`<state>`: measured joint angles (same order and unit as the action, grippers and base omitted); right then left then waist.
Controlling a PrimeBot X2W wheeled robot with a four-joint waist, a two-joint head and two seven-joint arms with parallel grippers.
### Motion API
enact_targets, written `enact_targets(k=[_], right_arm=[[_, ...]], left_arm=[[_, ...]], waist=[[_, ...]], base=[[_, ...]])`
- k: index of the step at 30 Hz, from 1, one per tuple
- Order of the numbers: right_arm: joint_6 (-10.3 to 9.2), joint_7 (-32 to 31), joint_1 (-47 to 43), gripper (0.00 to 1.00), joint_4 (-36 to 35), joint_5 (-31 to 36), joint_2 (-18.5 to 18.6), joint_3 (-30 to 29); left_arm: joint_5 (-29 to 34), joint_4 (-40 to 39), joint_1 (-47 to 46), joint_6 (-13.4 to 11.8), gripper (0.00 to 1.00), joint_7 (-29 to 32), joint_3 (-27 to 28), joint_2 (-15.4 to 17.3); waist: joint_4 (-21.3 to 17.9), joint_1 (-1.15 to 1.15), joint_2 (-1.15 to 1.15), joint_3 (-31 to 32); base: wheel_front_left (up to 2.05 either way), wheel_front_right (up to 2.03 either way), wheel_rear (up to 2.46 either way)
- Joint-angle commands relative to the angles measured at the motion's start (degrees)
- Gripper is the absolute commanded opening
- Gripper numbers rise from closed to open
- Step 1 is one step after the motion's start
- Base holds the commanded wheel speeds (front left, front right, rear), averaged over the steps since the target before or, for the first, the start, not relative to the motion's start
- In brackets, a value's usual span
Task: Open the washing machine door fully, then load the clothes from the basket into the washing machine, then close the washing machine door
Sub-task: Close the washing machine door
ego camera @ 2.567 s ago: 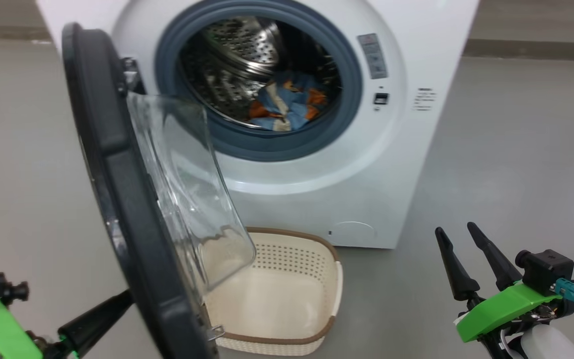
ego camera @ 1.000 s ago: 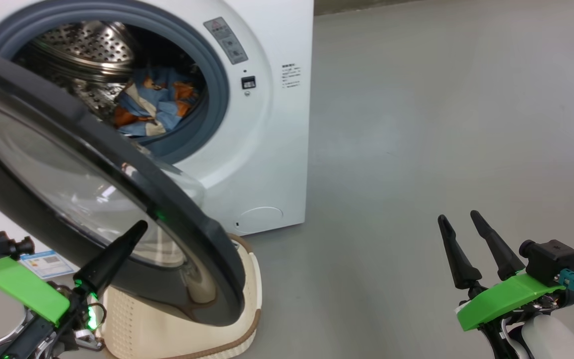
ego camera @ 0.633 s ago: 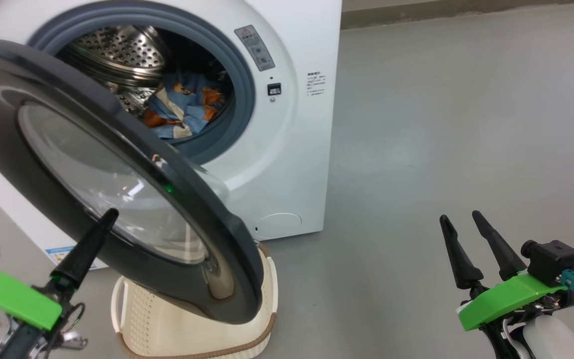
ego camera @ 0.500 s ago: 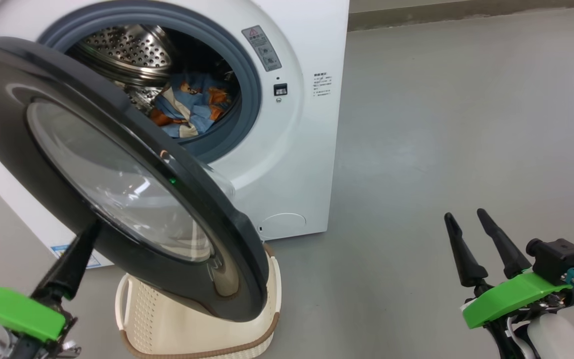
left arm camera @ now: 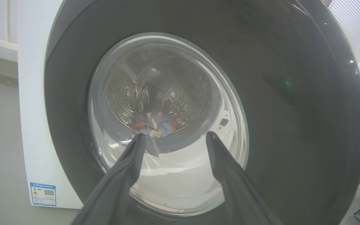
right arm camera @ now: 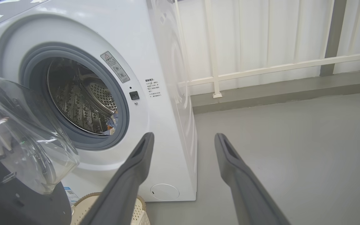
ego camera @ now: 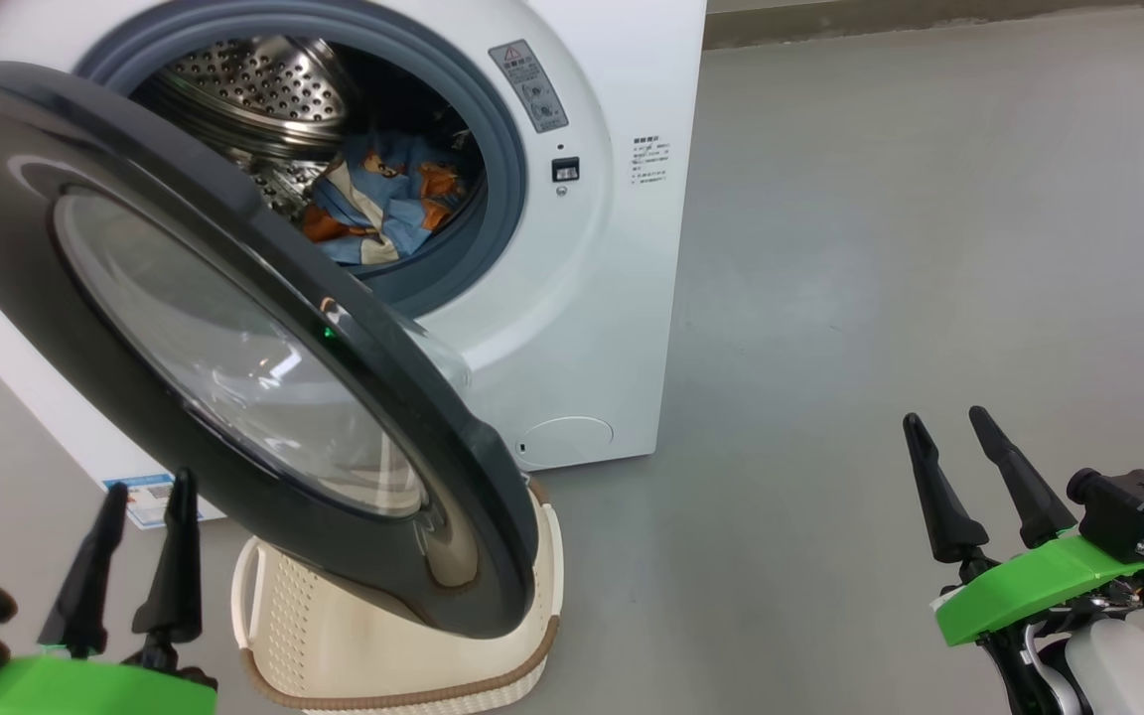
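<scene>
The white washing machine (ego camera: 592,328) stands at the upper left, and the clothes (ego camera: 383,199), blue with orange patches, lie in its steel drum. The black washing machine door (ego camera: 6,228) hangs half-swung in front of the opening and over the cream basket (ego camera: 306,636), hiding part of the basket's inside. My left gripper (ego camera: 148,487) is open at the lower left, just short of the door's outer face. In the left wrist view its fingers (left arm camera: 127,168) frame the door's glass (left arm camera: 167,78), touching nothing. My right gripper (ego camera: 947,417) is open and empty at the lower right.
Bare grey floor (ego camera: 880,248) lies to the right of the machine. A white railing (right arm camera: 277,65) and wall run behind it. The machine's front carries a blue label (left arm camera: 43,193). The basket rim (right arm camera: 136,203) shows at the machine's foot.
My left gripper has opened and drawn back down from the door's face, where one shut tip had rested. The door stands much as it did; the head camera has shifted slightly.
</scene>
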<state>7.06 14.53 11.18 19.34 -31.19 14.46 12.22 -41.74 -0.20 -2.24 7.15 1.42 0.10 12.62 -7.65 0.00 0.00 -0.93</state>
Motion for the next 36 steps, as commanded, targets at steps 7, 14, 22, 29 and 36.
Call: enact_targets(k=[7,14,22,29,36], right_arm=[[0.43,0.5,0.3,1.00,-1.3,1.0,0.7,0.5],[0.43,0.5,0.0,1.00,-1.3,1.0,0.9,0.7],[0.43,0.5,0.1,1.00,-0.7,1.0,1.4,0.6],[0.43,0.5,0.1,1.00,-0.7,1.1,1.4,0.7],[0.43,0.5,0.1,1.00,-0.6,1.0,1.3,1.0]], left_arm=[[11.3,4.4,-1.9,0.0,1.00,-13.1,-1.1,3.3],[15.0,8.2,-1.9,-1.1,1.00,-15.6,-1.9,1.9],[16.3,10.5,-2.4,-1.4,1.00,-16.2,-1.5,1.1],[16.4,11.5,-2.7,-1.2,1.00,-16.3,-1.5,0.9],[16.5,12.0,-2.8,-1.2,1.00,-16.4,-1.3,0.7]], waist=[[0.4,0.00,0.00,0.0],[0.5,0.00,0.00,0.0],[1.0,0.00,0.00,0.2],[1.2,0.00,0.00,0.4],[1.4,0.00,0.00,0.6]], base=[[0.00,0.00,0.00],[0.00,0.00,0.00],[0.00,0.00,0.00],[0.00,0.00,0.00],[0.00,0.00,0.00]])
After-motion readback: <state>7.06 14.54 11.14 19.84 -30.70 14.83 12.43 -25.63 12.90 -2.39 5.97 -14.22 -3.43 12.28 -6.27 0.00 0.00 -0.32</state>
